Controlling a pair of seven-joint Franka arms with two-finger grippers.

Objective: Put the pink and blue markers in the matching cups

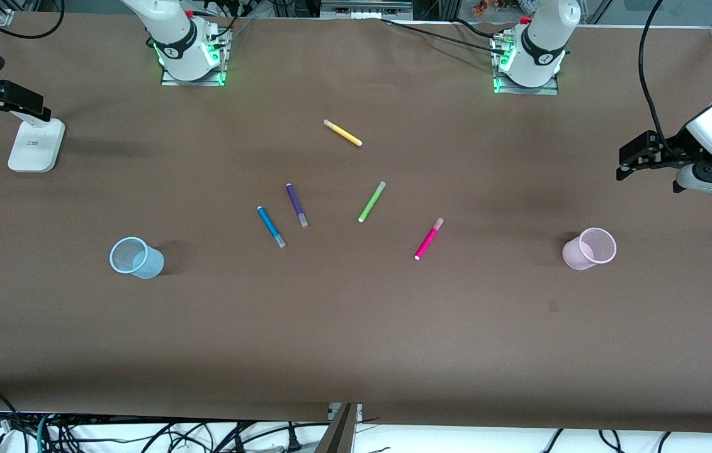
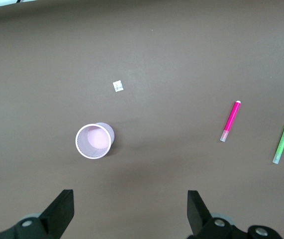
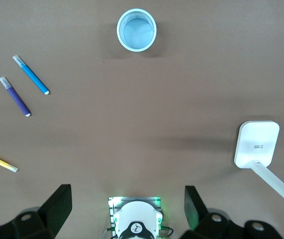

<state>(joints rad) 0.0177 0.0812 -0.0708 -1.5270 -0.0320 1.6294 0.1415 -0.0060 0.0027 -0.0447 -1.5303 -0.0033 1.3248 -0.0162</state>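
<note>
Markers lie scattered mid-table on the brown table (image 1: 356, 352), and none is in a cup, so the task looks unstarted. The blue marker (image 1: 271, 226) lies flat beside a purple marker (image 1: 296, 205), toward the right arm's end. The pink marker (image 1: 429, 239) lies flat nearer the left arm's end, beside a green marker (image 1: 371, 201). A yellow marker (image 1: 342, 133) lies farther from the front camera. The blue cup (image 1: 136, 257) stands upright and empty toward the right arm's end; the pink cup (image 1: 590, 248) stands upright and empty toward the left arm's end. The left gripper (image 2: 129, 211) hangs over the table's left-arm edge, near the pink cup, fingers spread wide and empty. The right gripper (image 3: 124, 209) waits over its own arm's end, fingers likewise spread and empty. The markers remain to be picked and dropped in.
</note>
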